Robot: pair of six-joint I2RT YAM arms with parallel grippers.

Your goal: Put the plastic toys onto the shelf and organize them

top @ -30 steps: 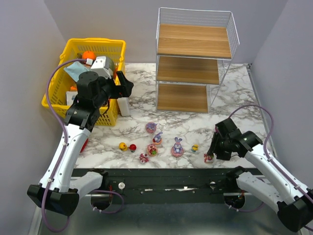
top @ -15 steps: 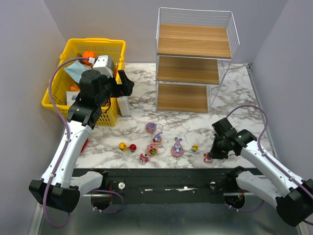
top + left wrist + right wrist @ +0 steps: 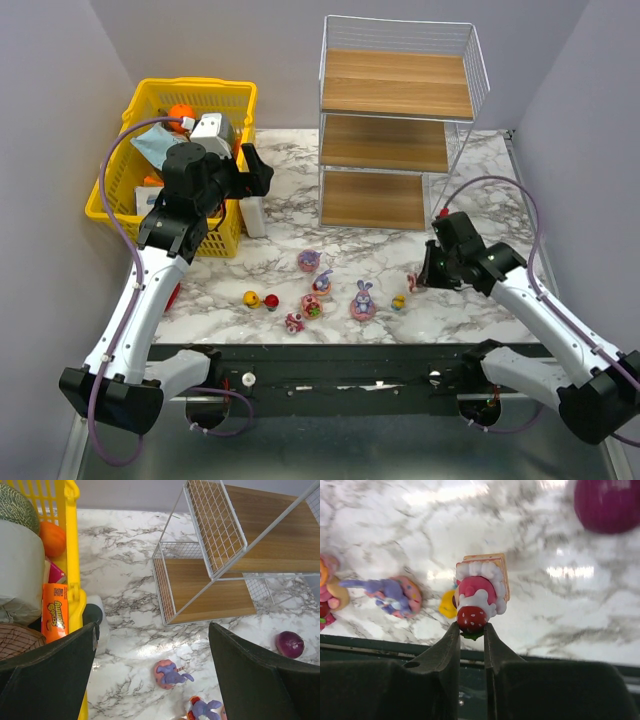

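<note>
"At the table's [image 3: 295, 215] 4 o'clock, top view, what does (a) mark?"

"(a) The pink-red figurine [image 3: 479, 592], strawberry-capped, with a biscuit-coloured slab at its back. It sits at the tips of the right gripper [image 3: 471, 627], whose jaws are clenched on its strawberry end, fingers close together."

"And the neighbouring items?"

"(b) A yellow figurine [image 3: 398, 301], just beside (a) at its 7 o'clock. (c) A purple bunny figurine [image 3: 362, 300] on a pink base, at 9 o'clock of (b). (d) The remaining toys [image 3: 312, 305] are a loose cluster running on toward 9 o'clock, ending in a small yellow and red pair. All of (b) to (d) lie on the marble near the front edge."

"Where is the shelf relative to these?"

"(e) The shelf [image 3: 395, 120], three wooden boards in a white wire frame, stands upright at the table's 1 o'clock, at 12 o'clock of (a) and well apart from the cluster. (f) A purple ball [image 3: 607, 502] lies on the marble; in the right wrist view it is at 1 o'clock of (a)."

"The other arm?"

"(g) The left gripper [image 3: 256, 172] hangs at the table's 10 o'clock, beside the near-right corner of (h), a yellow basket [image 3: 190, 92] of assorted goods. Its jaws are released, spread wide; in its wrist view the fingers [image 3: 50, 675] frame the shelf's lower tiers and two bunny toys."
</note>
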